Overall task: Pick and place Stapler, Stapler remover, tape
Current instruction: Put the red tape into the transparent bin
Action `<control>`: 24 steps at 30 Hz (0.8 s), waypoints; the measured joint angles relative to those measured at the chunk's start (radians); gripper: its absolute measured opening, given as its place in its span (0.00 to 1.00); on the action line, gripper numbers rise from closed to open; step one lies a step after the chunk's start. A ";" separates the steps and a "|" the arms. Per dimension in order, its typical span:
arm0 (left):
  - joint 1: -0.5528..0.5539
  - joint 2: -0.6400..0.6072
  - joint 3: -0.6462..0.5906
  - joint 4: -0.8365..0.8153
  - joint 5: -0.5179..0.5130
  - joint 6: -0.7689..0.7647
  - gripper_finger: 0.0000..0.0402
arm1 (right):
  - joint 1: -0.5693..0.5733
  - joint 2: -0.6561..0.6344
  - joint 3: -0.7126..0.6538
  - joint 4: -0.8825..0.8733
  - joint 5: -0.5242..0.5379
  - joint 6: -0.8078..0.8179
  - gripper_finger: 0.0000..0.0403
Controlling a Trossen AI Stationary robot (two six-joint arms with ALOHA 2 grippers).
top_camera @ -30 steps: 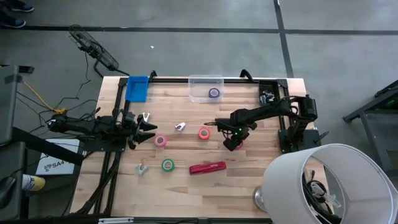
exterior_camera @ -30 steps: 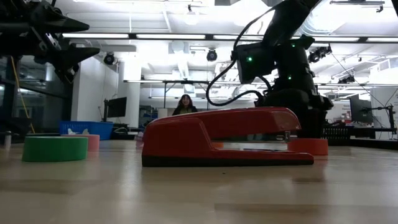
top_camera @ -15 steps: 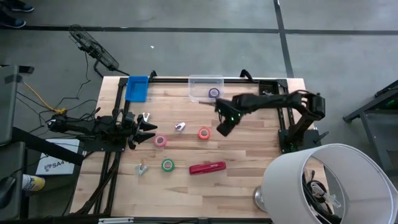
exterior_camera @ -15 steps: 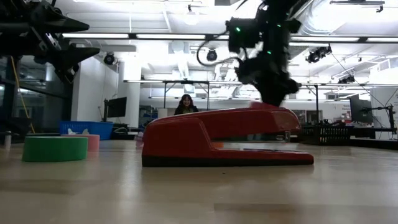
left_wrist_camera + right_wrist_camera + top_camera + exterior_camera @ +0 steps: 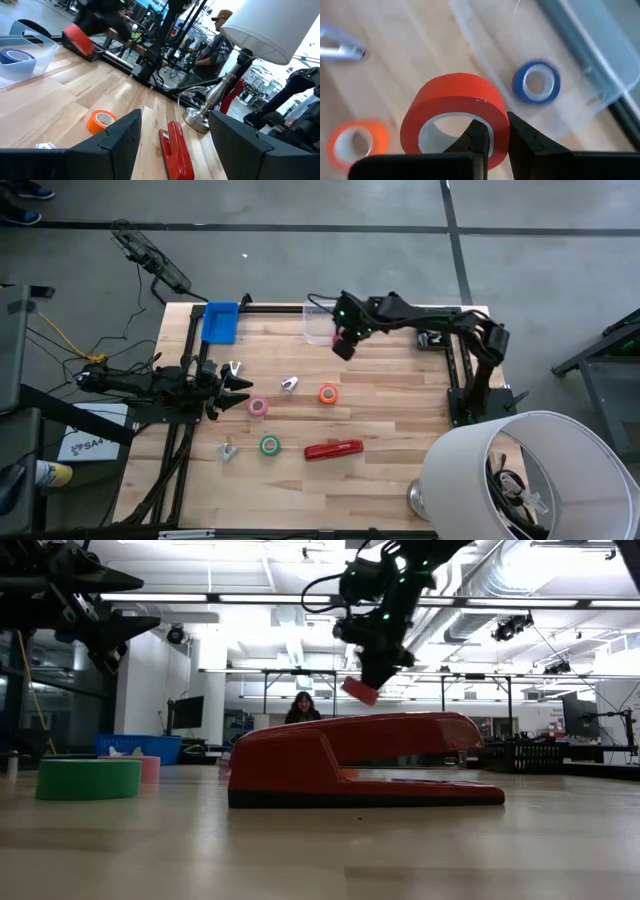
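Over the table [image 5: 400,430], the right claw [image 5: 343,345] pinches red tape [image 5: 455,107] aloft.

We see bright, even light from long ceiling strips [image 5: 300,598] in the low view, so shadows on the wooden table [image 5: 400,420] are faint and soft. Motion blur smears the right arm [image 5: 385,600] in the low view and left wrist view. In the right wrist view the red tape roll [image 5: 455,117] is sharp while everything behind it is out of focus.
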 joint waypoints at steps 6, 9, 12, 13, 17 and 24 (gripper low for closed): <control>0.000 0.000 0.000 0.000 0.000 0.000 0.57 | -0.060 0.118 0.113 0.070 0.002 0.016 0.11; 0.000 0.000 0.000 0.000 0.000 0.000 0.57 | -0.086 0.185 0.180 0.083 0.002 0.046 0.11; 0.000 0.000 0.000 0.000 0.000 0.000 0.57 | -0.107 0.253 0.250 0.073 0.001 0.090 0.09; 0.000 0.000 0.000 0.000 0.000 0.000 0.57 | -0.113 0.274 0.274 0.069 -0.002 0.100 0.09; 0.000 0.000 0.000 0.000 0.000 0.000 0.57 | -0.131 0.364 0.390 0.029 -0.003 0.132 0.11; 0.000 0.000 0.000 0.000 0.000 0.000 0.57 | -0.153 0.523 0.608 -0.121 -0.072 0.199 0.11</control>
